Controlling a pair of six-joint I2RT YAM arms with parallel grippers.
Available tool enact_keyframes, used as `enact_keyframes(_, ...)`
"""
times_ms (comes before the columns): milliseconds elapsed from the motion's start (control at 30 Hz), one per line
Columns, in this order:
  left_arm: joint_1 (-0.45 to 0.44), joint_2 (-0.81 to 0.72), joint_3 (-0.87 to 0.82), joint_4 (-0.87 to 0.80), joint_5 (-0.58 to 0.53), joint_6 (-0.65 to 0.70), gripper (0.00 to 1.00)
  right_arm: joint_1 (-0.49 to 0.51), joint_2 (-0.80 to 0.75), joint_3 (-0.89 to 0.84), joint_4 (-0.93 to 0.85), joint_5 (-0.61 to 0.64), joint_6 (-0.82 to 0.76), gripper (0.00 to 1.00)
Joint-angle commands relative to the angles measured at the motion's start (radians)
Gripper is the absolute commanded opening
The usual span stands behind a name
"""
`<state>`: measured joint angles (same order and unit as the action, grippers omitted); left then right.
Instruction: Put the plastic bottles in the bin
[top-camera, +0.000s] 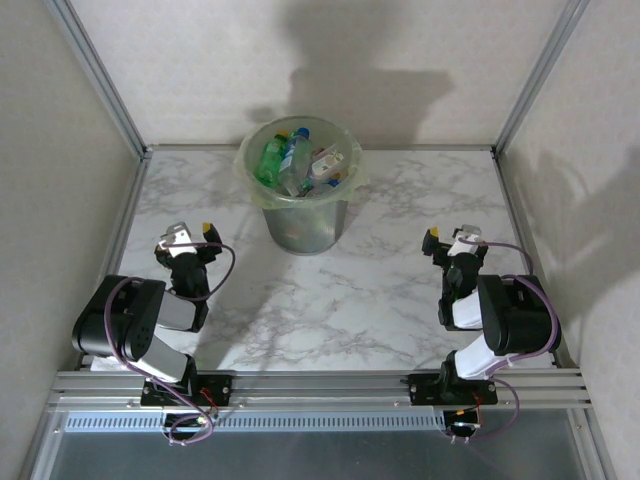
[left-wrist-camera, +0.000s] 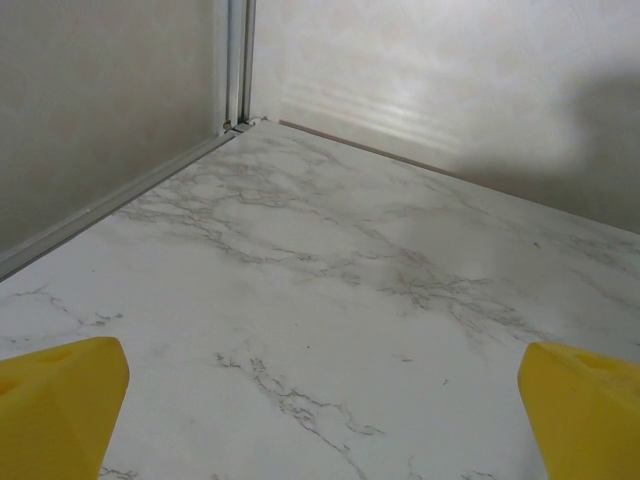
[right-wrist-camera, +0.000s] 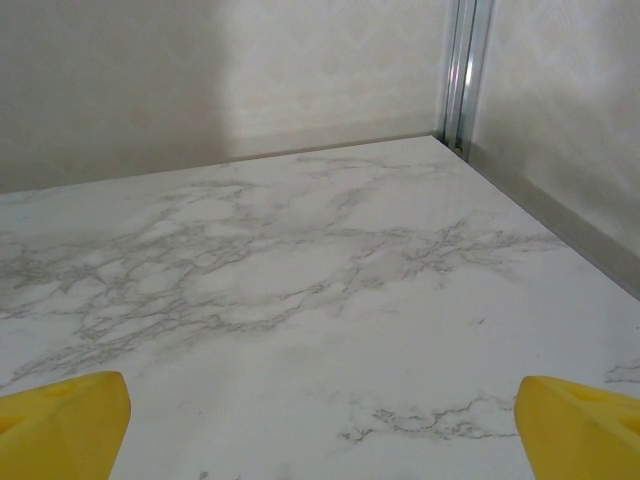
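**Top external**
- Bin (top-camera: 305, 228): stands upright at the far middle of the worktop (top-camera: 380, 285).
- Contents: plastic bottles (top-camera: 292, 160) piled to about the rim. A green one lies on the left of the pile, clear ones in the middle and a red-and-white label on the right.
- No bottle lies on the worktop around the bin, so the task looks complete.
- Left fingers (top-camera: 207, 231): near-left of the bin, well apart from it, spread wide and holding nothing.
- Right fingers (top-camera: 433, 238): near-right of the bin, well apart from it, spread wide and holding nothing.
- Risk: the pile sits high, so a nudge from either arm against the bin could tip a top bottle out or upset the bin.

**Left wrist**
- Yellow fingers (left-wrist-camera: 55, 400) spread apart over bare worktop (left-wrist-camera: 330, 250), nothing between them.

**Right wrist**
- Yellow fingers (right-wrist-camera: 60, 420) likewise apart over bare worktop (right-wrist-camera: 300, 280), nothing between them.
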<state>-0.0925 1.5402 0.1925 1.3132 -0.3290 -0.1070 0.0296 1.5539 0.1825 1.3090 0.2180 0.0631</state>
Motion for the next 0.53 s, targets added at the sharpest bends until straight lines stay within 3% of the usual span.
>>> enact_keyframes(0,-0.009,0.004,0.009,0.037,-0.012,0.013,0.99,-0.002,-0.008,0.009,0.036,-0.006,-0.002,0.99)
enact_keyframes(300,-0.01,0.005,0.01,0.036,-0.007,0.02,0.99,-0.003,-0.003,0.031,-0.006,-0.068,-0.021,0.99)
enact_keyframes(500,0.008,0.002,0.024,0.003,0.103,0.035,0.99,-0.009,-0.005,0.025,0.007,-0.086,-0.025,0.99)
